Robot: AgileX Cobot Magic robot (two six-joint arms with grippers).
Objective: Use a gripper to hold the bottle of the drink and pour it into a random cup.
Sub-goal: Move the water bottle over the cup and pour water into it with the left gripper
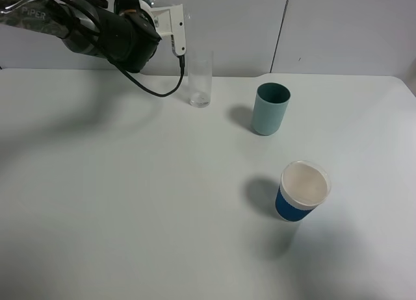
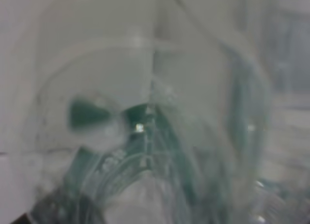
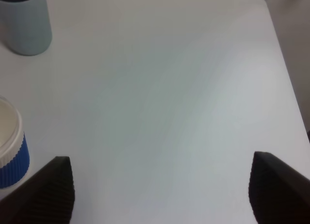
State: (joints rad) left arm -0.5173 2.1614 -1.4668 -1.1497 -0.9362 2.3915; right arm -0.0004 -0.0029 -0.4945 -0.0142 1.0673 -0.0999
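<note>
Three cups stand on the surface [image 1: 130,202]: one tall clear glass [image 1: 199,79], one teal cup [image 1: 270,109] and one blue-sleeved paper cup [image 1: 303,191]. One bottle [image 2: 155,112], its green label too blurred to read, is clamped in the left end effector [image 1: 178,35], raised just beside the glass rim. The left arm [image 1: 104,28] is marked "PiPER". The right end effector [image 3: 160,161] stands open and holds nothing.

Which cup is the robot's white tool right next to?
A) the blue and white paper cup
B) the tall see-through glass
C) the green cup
B: the left tool, shut on the bottle, hangs just beside the top of the tall clear glass, while the teal cup and the blue-sleeved paper cup stand farther off on the table.
</note>
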